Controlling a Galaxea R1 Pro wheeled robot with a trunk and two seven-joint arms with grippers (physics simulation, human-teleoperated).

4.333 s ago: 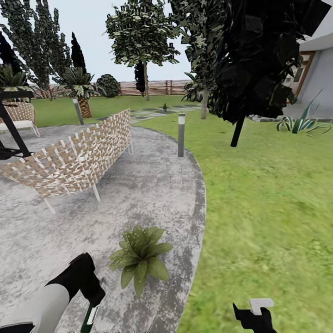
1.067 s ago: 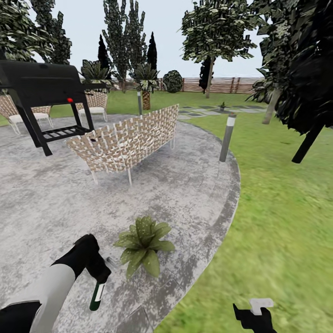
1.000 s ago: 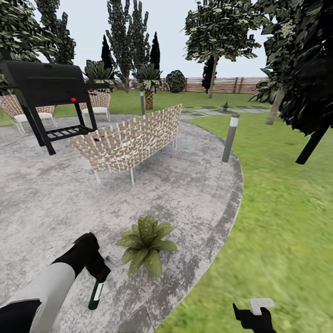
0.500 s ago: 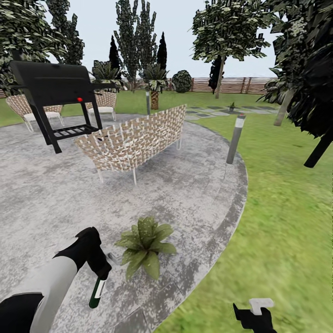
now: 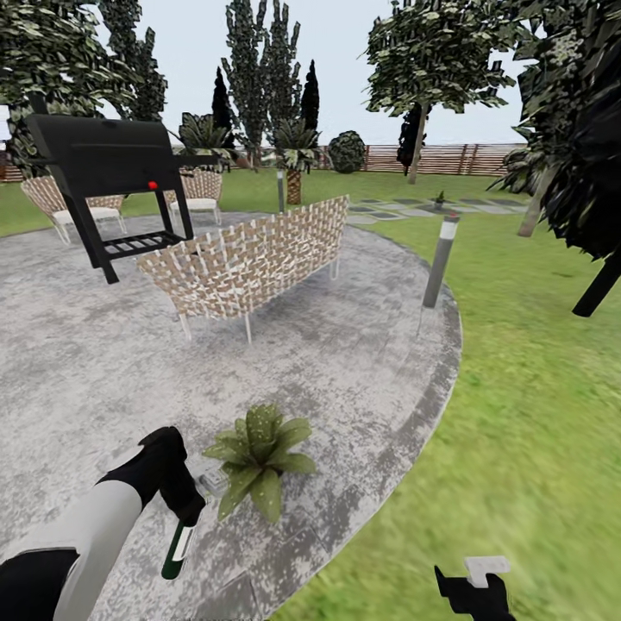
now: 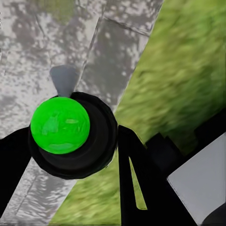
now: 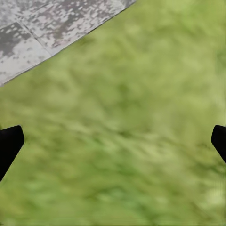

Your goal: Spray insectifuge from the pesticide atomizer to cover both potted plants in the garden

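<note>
In the head view my left gripper [image 5: 184,507] is shut on the pesticide atomizer [image 5: 178,550]. Its dark-green bottle with the white label hangs down below the fingers. The pale grey spray head sits just beside the leaves of the near potted plant [image 5: 257,454], an olive-green rosette on the grey paving. The left wrist view looks at the bottle's bright green top [image 6: 60,125], with black fingers [image 6: 134,174] on either side. A second small potted plant [image 5: 440,198] stands far off on the stepping stones. My right gripper [image 5: 477,585] hangs open over the lawn, its fingertips [image 7: 9,143] wide apart.
A woven bench [image 5: 250,263] and a black grill [image 5: 108,164] stand on the round stone patio [image 5: 345,362] ahead. A grey lamp post [image 5: 438,259] marks its right edge. Lawn [image 5: 535,388] stretches right, with trees and a slatted wooden fence [image 5: 457,159] behind.
The camera has turned left since the earliest frame, bringing the grill into view. My left gripper keeps hold of the atomizer, and its spray head now sits closer to the near plant's leaves.
</note>
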